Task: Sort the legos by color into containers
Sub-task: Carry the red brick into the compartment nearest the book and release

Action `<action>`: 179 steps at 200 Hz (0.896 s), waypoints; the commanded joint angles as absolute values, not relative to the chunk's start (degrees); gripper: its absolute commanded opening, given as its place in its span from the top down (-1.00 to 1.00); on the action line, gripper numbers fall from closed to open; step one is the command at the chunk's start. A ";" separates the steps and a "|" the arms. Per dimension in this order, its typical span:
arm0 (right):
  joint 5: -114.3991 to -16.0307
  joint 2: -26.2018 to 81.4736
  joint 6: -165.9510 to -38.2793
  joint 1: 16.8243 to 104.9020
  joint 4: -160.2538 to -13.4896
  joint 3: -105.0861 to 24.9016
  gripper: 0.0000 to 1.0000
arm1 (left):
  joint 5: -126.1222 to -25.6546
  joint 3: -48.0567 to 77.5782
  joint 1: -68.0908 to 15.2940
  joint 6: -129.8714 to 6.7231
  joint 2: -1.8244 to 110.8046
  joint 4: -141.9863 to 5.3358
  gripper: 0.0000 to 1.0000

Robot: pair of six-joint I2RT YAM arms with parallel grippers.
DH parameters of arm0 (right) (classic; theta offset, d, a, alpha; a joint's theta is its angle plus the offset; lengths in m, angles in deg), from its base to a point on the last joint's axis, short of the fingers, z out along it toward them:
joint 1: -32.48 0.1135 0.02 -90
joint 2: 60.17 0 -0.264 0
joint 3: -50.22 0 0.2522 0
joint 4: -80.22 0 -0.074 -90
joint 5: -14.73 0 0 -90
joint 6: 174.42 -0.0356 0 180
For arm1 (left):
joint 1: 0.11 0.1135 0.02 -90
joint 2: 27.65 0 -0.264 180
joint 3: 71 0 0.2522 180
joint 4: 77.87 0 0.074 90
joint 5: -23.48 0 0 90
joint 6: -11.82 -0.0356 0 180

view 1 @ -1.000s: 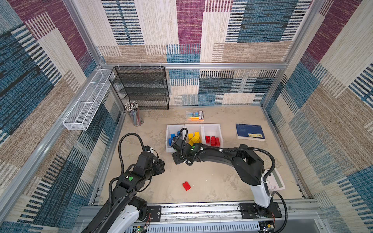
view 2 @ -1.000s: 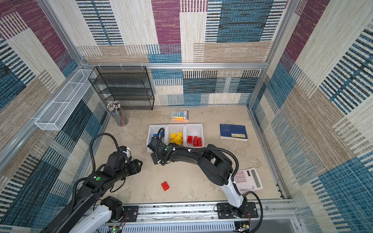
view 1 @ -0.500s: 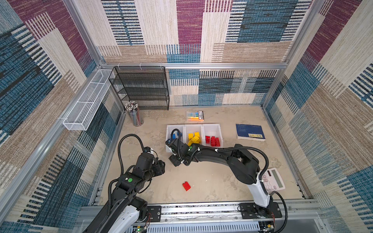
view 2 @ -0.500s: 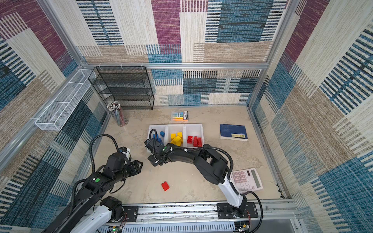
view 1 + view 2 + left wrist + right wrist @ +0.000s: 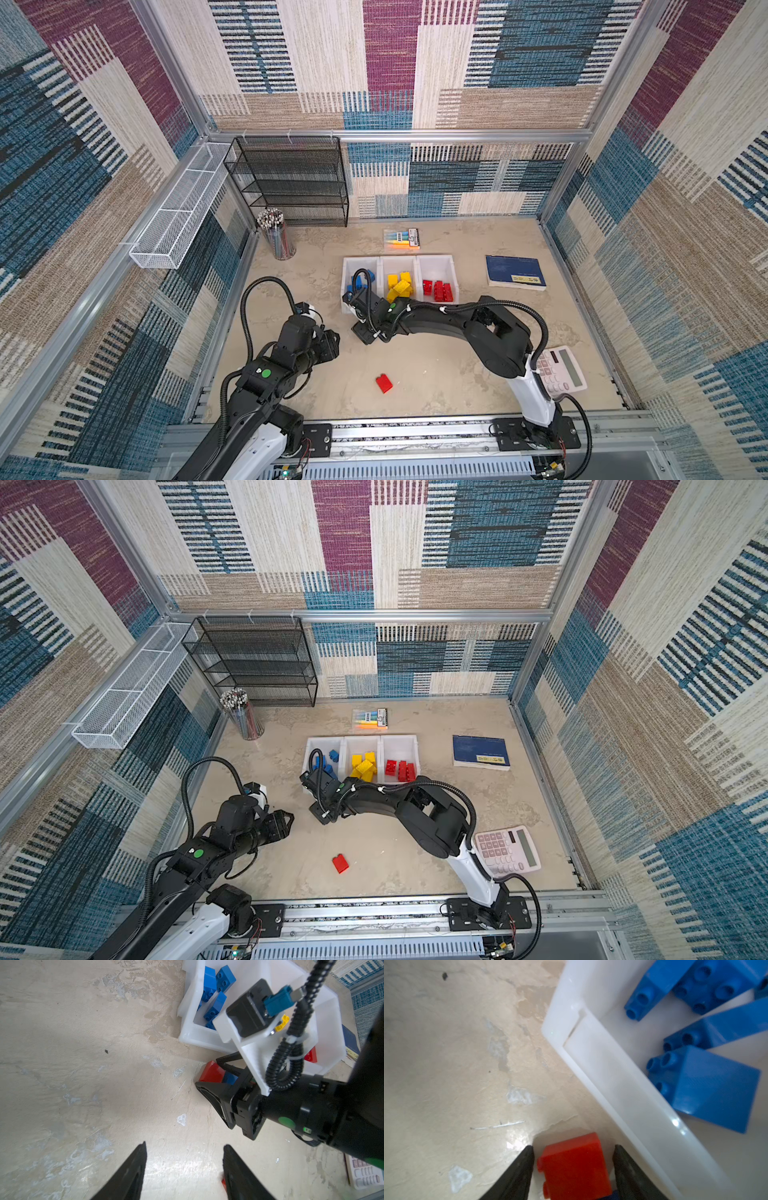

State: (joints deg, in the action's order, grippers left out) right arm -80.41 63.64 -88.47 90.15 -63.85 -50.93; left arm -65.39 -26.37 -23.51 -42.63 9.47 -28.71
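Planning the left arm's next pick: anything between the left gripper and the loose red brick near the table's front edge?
Nothing visible. In both top views only bare table lies between the left gripper and the red brick; the right gripper is by the bins.

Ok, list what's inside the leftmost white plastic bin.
Only blue studded plastic bricks show in that white rectangular bin. The right arm's black corrugated cable covers part of it from above, so more could be hidden.

White bins [image 5: 360,259] hold blue bricks [image 5: 369,277], yellow bricks [image 5: 400,286] and red bricks [image 5: 440,289], plus a stray red brick [image 5: 384,383] on the mottled beige worktop [image 5: 436,374] (walls [image 5: 390,62]: striped blue, maroon and tan patchwork). Black rack [image 5: 291,183], navy book [image 5: 514,272].
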 commanded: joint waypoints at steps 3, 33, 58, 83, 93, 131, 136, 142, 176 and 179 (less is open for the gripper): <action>-80.55 63.65 -88.04 90.22 -65.09 -50.46 -0.18 | -65.68 -26.56 -23.53 -41.72 9.54 -28.33 -0.23; -80.22 62.92 -88.75 90.22 -66.05 -49.63 0.11 | -65.64 -26.61 -23.49 -41.64 9.43 -28.33 -0.23; -79.03 61.45 -89.38 90.22 -67.03 -48.72 0.29 | -65.55 -26.57 -23.54 -41.62 9.34 -28.26 -0.23; -78.73 57.37 -90.85 90.57 -67.12 -46.59 0.34 | -65.46 -26.48 -23.57 -41.62 9.33 -28.11 -0.23; -78.52 54.59 -91.96 90.57 -67.41 -44.85 0.34 | -65.45 -26.50 -23.50 -41.68 9.32 -28.25 -0.23; -84.89 42.27 -95.43 89.46 -65.85 -38.00 0.36 | -66.14 -26.48 -23.50 -41.55 9.67 -28.69 -0.23; -85.89 40.97 -95.71 88.71 -65.16 -37.42 0.36 | -66.32 -26.48 -23.50 -41.55 9.78 -28.69 -0.23; -86.81 39.09 -96.12 87.48 -64.54 -36.65 0.36 | -66.55 -26.48 -23.56 -41.58 9.91 -28.71 -0.23; -88.78 31.49 -97.61 76.73 -64.88 -31.19 0.34 | -68.90 -26.48 -23.62 -42.14 10.73 -28.82 -0.23; -88.88 31.16 -97.74 75.76 -65.14 -30.76 0.34 | -69.08 -26.43 -23.58 -42.14 10.83 -28.93 -0.23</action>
